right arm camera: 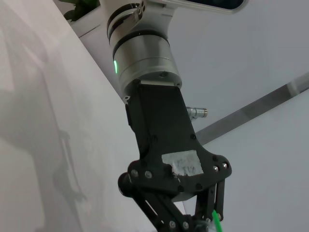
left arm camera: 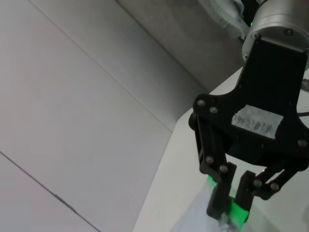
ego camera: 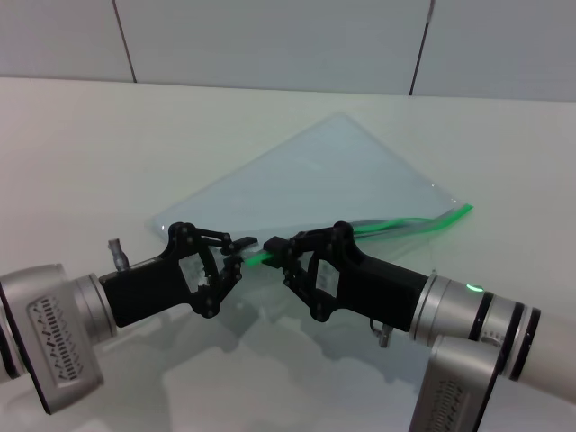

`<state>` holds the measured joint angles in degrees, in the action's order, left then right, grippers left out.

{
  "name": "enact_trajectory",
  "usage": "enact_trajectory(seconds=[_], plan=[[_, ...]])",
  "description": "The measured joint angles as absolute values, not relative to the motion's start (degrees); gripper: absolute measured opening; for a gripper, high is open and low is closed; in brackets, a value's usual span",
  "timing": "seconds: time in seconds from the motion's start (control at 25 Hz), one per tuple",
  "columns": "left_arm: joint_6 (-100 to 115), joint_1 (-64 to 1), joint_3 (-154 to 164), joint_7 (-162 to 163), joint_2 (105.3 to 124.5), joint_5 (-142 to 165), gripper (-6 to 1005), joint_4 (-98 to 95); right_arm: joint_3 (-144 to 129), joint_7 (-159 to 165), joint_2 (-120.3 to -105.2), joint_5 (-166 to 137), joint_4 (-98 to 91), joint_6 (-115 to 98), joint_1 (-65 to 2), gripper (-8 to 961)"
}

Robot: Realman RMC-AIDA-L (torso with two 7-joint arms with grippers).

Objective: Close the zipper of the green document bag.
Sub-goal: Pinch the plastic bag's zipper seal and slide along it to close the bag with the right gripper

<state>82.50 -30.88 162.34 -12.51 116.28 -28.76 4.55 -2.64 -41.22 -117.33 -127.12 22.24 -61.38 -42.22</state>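
The green document bag (ego camera: 333, 171) is a pale translucent pouch, its far corner pointing away from me and its near edge raised off the white table. The zipper (ego camera: 396, 225) runs as a bright green strip along that near edge, and at its right end it splits into two strands. My left gripper (ego camera: 238, 255) is shut on the strip's left end. Just to its right, my right gripper (ego camera: 286, 256) is closing on the strip. The left wrist view shows the right gripper (left arm camera: 231, 205) closing on the green zipper (left arm camera: 235, 211). I cannot make out the slider.
The white table (ego camera: 90, 162) stretches around the bag, with a panelled wall (ego camera: 270, 36) behind it. Both forearms lie low over the table's near part, with their grippers almost touching.
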Motion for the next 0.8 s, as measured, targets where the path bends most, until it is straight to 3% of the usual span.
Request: enact_trajectory(seconds=[0.8], plan=[[82.6,-30.1,162.3,-12.7,116.22,-28.8,49,4.5,3.4,-44.1,-117.03,-126.6,21.7,-58.7,-38.0,75]])
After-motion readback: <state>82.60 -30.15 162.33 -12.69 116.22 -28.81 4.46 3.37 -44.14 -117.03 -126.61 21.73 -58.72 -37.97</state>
